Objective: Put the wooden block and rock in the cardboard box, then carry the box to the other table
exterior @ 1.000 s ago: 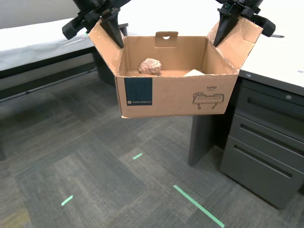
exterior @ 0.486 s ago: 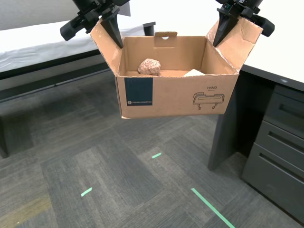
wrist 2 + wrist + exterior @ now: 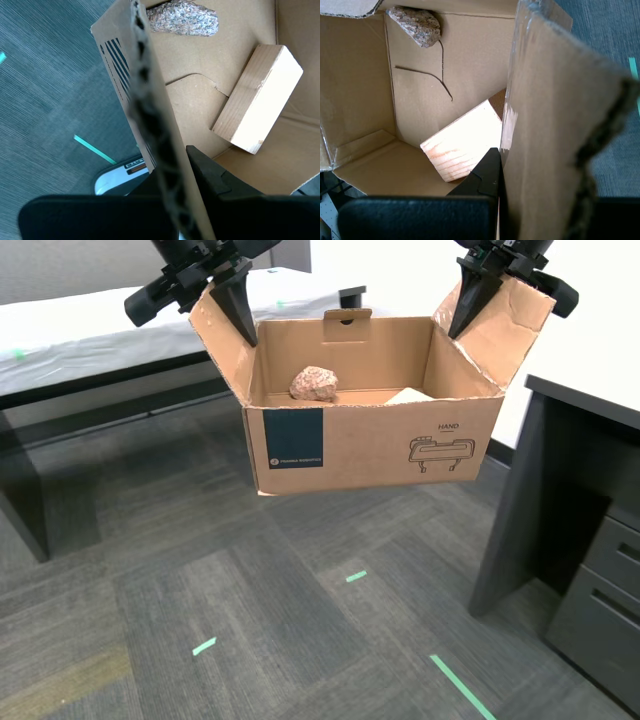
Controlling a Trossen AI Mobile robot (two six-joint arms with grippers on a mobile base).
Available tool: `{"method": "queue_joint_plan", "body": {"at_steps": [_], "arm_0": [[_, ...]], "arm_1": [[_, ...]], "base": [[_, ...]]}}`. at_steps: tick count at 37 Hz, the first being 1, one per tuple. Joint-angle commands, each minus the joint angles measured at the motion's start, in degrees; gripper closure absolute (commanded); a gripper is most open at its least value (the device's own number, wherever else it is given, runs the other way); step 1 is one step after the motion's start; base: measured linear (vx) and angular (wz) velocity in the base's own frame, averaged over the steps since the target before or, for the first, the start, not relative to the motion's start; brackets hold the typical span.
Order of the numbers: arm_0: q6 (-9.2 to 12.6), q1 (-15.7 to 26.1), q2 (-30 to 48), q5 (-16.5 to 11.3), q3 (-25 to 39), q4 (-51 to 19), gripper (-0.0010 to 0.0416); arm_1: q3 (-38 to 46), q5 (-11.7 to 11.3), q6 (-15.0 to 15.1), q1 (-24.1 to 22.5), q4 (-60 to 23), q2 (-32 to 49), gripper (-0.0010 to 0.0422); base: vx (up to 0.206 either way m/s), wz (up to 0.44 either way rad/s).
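The cardboard box point(image 3: 370, 440) hangs in the air above the carpet, held by its two side flaps. My second gripper point(image 3: 228, 285) is shut on the flap at the exterior view's left, and that flap's edge point(image 3: 150, 100) runs between its fingers point(image 3: 202, 162). My first gripper point(image 3: 470, 290) is shut on the flap point(image 3: 555, 125) at the exterior view's right. Inside lie the pinkish rock point(image 3: 314, 383) point(image 3: 185, 17) point(image 3: 417, 25) and the pale wooden block point(image 3: 410, 395) point(image 3: 257, 97) point(image 3: 465, 147). The white-draped other table point(image 3: 80, 335) stands behind, at the exterior view's left.
A dark desk point(image 3: 590, 405) with grey drawers point(image 3: 600, 610) stands at the exterior view's right. Grey carpet point(image 3: 250, 570) with short green tape strips point(image 3: 462, 685) lies below the box. The white table's dark leg point(image 3: 25, 500) reaches the floor at the exterior view's left.
The whole scene has slid toward the exterior view's right, so the camera has moved: the desk is leaving, the white table comes closer. Both grippers hold the box as before.
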Motion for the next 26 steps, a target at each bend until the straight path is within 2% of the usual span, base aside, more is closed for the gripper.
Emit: {"method": "queue_joint_plan", "body": {"at_steps": [1,7,16,18,21,26], "arm_0": [[-0.2,0.1,-0.1,-1.2,0.1,-0.8,0.0407],[-0.2,0.1,-0.1,-1.2,0.1,-2.2,0.0406],[-0.7,0.0,-0.1,-1.2,0.1,-1.4,0.0407],[-0.8,0.0,-0.1,-1.2,0.1,-1.4,0.0407],[-1.4,0.0,-0.1,-1.2,0.1,-1.4,0.0407],[-1.6,0.0,-0.1,-1.2,0.1,-1.3,0.0407]], "arm_1": [[0.1,0.8,1.4,-0.1,0.2,-0.1,0.0413],[0.1,0.8,2.9,-0.1,0.3,-0.1,0.0413],[0.0,0.8,2.7,-0.1,0.5,-0.1,0.0413],[-0.2,0.8,2.0,-0.1,0.8,-0.1,0.0413],[-1.0,0.8,-0.6,-0.1,2.8,-0.1,0.0413],[-3.2,0.8,-1.3,-0.1,5.2,-0.1,0.0413]], "base": [[0.15,0.082],[0.153,0.073],[0.144,0.015],[0.133,-0.023],[0.128,-0.038],[0.121,-0.047]]}}
